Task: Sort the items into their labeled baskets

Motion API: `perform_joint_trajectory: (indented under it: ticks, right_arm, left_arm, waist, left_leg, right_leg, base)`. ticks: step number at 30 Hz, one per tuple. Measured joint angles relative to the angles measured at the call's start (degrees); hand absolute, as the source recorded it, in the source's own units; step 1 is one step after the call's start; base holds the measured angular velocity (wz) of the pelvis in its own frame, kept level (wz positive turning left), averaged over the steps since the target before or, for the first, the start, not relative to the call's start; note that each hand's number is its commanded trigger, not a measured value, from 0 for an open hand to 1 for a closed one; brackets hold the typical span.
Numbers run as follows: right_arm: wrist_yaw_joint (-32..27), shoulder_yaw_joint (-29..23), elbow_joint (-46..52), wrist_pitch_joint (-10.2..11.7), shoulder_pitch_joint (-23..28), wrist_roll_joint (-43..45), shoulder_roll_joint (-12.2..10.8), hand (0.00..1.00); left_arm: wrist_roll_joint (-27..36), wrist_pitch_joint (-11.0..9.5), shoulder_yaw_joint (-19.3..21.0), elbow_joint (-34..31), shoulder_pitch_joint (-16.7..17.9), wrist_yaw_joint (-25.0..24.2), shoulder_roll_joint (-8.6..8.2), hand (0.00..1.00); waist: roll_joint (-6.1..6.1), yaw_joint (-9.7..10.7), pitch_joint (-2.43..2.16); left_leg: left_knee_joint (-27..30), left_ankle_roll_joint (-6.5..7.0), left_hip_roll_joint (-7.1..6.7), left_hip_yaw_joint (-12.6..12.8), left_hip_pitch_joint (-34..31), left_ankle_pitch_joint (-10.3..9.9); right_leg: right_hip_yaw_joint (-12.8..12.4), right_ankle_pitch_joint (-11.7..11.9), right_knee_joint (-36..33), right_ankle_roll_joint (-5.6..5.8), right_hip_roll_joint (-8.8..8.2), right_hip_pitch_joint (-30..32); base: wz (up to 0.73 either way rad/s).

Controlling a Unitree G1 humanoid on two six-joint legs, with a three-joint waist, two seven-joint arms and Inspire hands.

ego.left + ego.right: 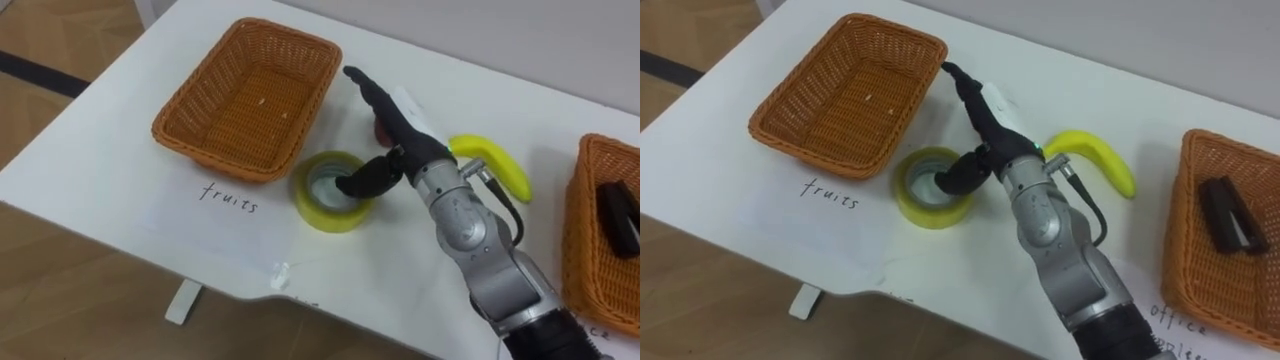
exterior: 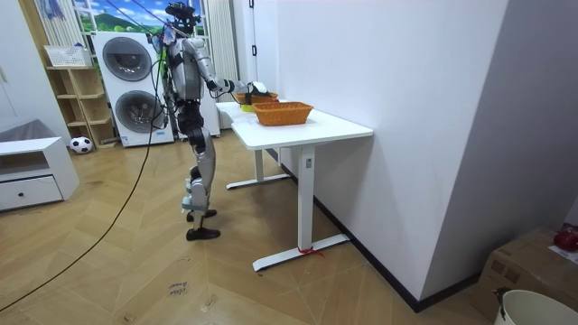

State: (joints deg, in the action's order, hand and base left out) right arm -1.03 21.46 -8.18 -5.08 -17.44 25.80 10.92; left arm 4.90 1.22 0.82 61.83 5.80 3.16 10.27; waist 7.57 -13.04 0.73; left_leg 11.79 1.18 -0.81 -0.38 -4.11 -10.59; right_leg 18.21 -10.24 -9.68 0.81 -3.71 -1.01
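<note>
Right hand (image 1: 403,130) open-fingered, gripping nothing, poised directly over yellow tape roll (image 1: 316,203) on counter (image 1: 110,190), thumb dipping into roll's hole. Banana (image 1: 498,163) right of roll, lying crosswise.

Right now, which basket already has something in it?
The right basket, holding a black item; the left basket, beside the fruits label, holds nothing.

The one white table (image 1: 120,190) carries two wicker baskets: a left basket (image 1: 245,105) and a right basket (image 1: 580,230). There is one banana (image 1: 495,160), one roll of yellow tape (image 1: 315,210) and one dark office item (image 1: 620,215). One small reddish thing (image 1: 378,130) is partly hidden under the one right hand (image 1: 395,120). Two handwritten labels and one white scrap (image 1: 280,275) complete the count.
</note>
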Motion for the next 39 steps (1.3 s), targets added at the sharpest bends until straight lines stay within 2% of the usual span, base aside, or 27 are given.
perform_joint_trajectory:
  ticks: [6,15,16,21,30,39]
  right_arm:
    - [1.3,2.1,2.3,0.0,0.0,2.0,0.0,0.0]
    - [3.9,2.4,2.1,0.0,0.0,2.0,0.1,0.0]
    - [4.1,2.3,2.0,0.0,0.0,2.0,0.2,0.0]
    - [4.8,2.2,2.0,0.0,0.0,2.0,0.3,0.0]
    - [5.6,1.9,2.0,0.3,0.0,1.6,0.6,0.0]
    - [6.0,1.9,2.0,0.2,0.0,1.5,0.6,0.0]
  left_arm:
    - [0.0,0.0,-1.2,0.1,-0.3,-0.1,0.47,0.0]
    - [-0.1,0.0,-1.6,0.1,-0.2,0.3,0.45,0.0]
    - [-0.1,0.0,-1.5,0.1,-0.1,0.3,0.44,0.0]
    - [-0.6,-0.1,-1.5,0.1,-0.3,0.2,0.42,0.0]
    - [-0.7,-0.3,-1.1,0.1,0.0,0.0,0.41,0.0]
    - [-0.7,-0.2,-0.6,0.1,0.2,-0.9,0.42,0.0]
  waist:
    - [-0.02,0.0,0.01]
    - [-0.22,-0.5,0.15]
    - [-0.47,-0.5,0.33]
    - [-0.65,-0.6,0.47]
    - [-0.34,-1.3,0.26]
    - [-0.31,-1.3,0.24]
  left_leg:
    - [0.0,-0.04,0.0,-0.2,-0.3,0.1]
    - [0.0,-0.03,-0.01,-0.2,0.0,0.1]
    - [-0.1,-0.03,0.0,-0.2,0.0,0.1]
    - [-0.1,-0.03,0.02,-0.2,-0.2,0.1]
    - [-0.3,-0.05,0.06,0.1,-0.5,0.1]
    - [-0.3,-0.04,0.05,0.2,-0.4,0.1]
  right_leg:
    - [0.6,0.0,0.0,0.0,-0.03,0.1]
    - [0.4,0.0,0.1,0.0,-0.04,-0.1]
    - [0.5,0.0,0.1,0.0,-0.04,-0.1]
    - [0.5,0.0,0.1,0.0,-0.02,0.0]
    - [0.0,0.0,0.0,0.0,0.03,0.7]
    - [-0.5,0.0,0.1,0.0,0.03,0.7]
  base:
    - [0.03]
    - [0.0]
    - [0.0]
    - [0.0]
    - [-0.01]
    - [0.0]
